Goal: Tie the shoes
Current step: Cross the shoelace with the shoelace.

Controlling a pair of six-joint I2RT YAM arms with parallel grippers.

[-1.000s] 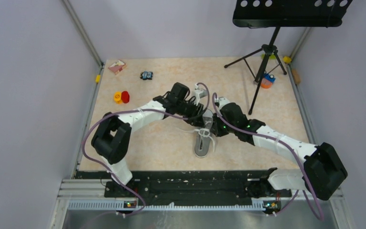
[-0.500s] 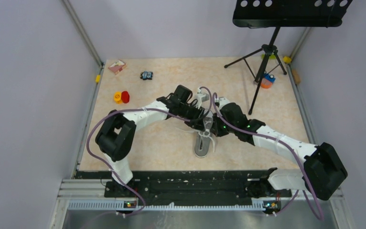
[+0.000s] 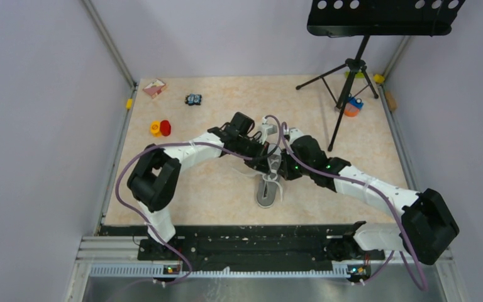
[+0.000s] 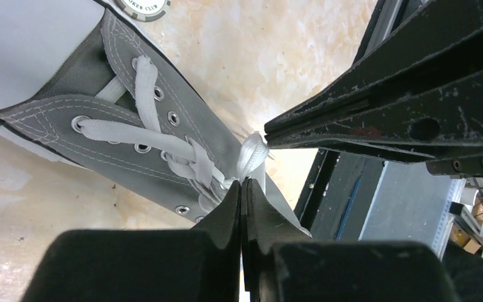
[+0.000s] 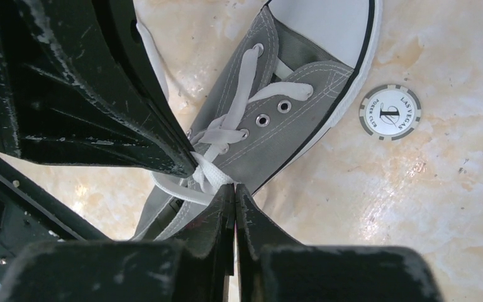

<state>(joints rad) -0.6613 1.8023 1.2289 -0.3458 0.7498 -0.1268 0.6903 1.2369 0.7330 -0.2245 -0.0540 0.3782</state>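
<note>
My left jaws are pinched shut on a strand of the white laces [image 4: 251,157] right at their tips. My right jaws, tips nearly meeting the left ones, are clamped on lace too. The grey sneaker [image 4: 182,123] lies on the surface [image 5: 427,207] just beneath both jaws, its toe cap pointing away from them. A poker chip [image 5: 390,112] sits just beside its sole, ahead of my right jaws.

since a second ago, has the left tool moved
Yes: the left tool edged down in the top view, away from the red piece, toward the shoe, closing on the lace.
</note>
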